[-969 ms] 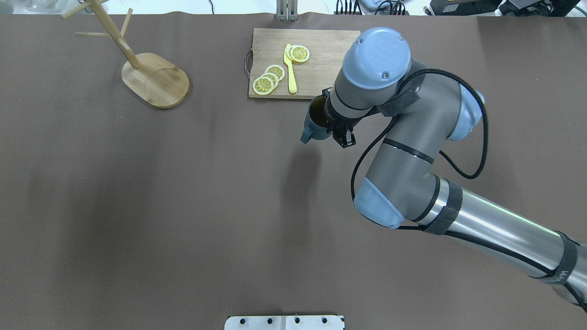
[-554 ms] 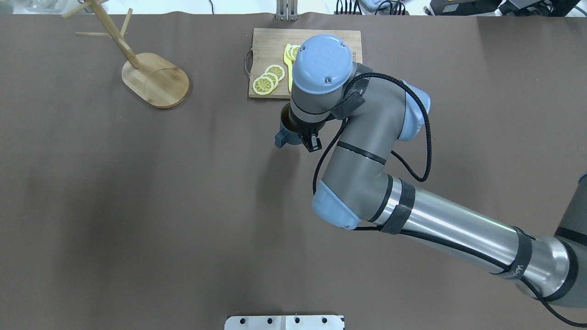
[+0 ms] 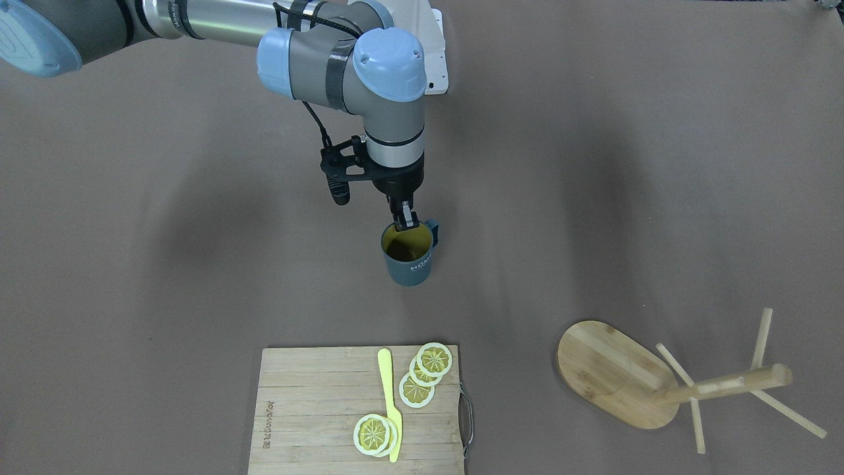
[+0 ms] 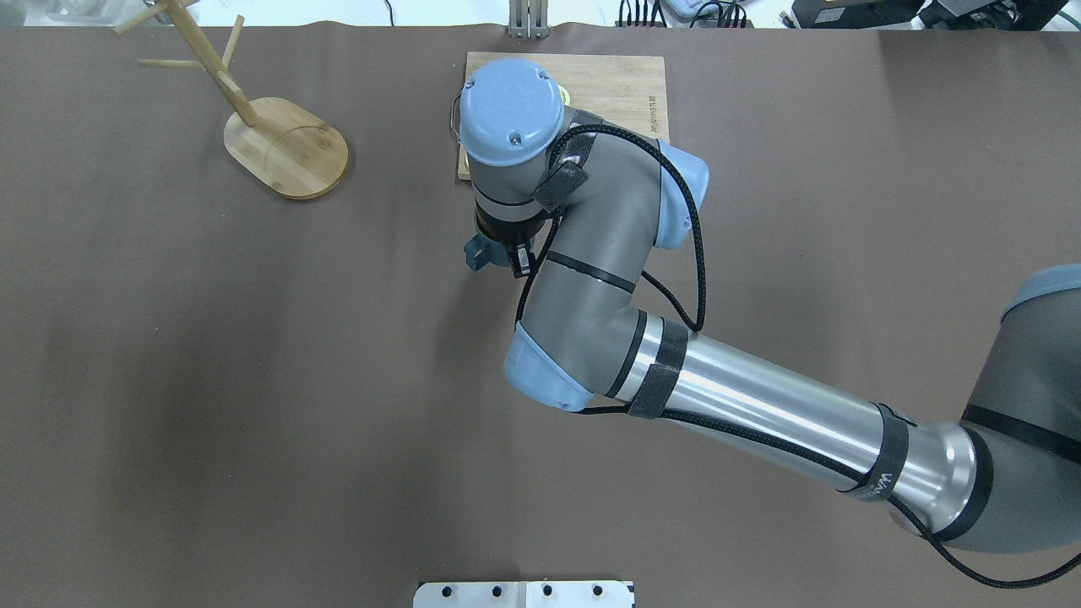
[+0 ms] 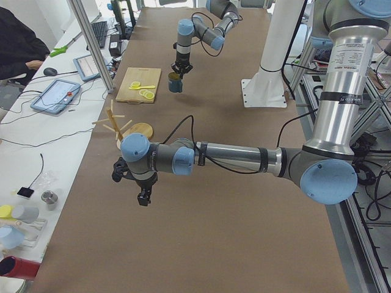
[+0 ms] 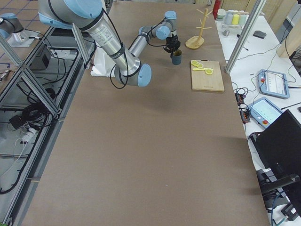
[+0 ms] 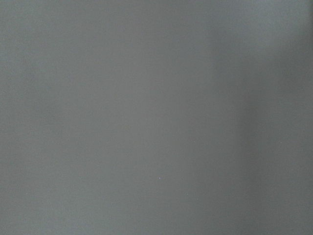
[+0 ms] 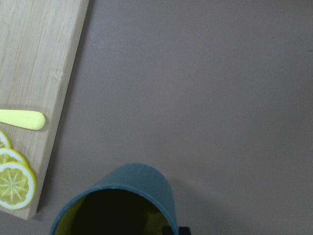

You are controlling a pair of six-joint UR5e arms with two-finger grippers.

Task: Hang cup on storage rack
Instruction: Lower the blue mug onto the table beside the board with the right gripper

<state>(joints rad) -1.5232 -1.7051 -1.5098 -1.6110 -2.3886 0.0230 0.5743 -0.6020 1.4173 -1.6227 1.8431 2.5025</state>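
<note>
Pinching the rim of the cup [image 3: 409, 262] beside its handle, the right fingers [image 3: 404, 216] are clamped on it. The cup hangs upright beneath them, near the cutting board [image 3: 310, 402] and well apart from the storage rack [image 3: 613, 373]. Left fingers [image 5: 144, 199] — parted or closed, cannot tell.

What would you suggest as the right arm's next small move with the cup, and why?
Probably lower the cup straight down to the table, since the right gripper is shut on its rim beside the handle, it hangs upright, and the storage rack stands well apart.
</note>
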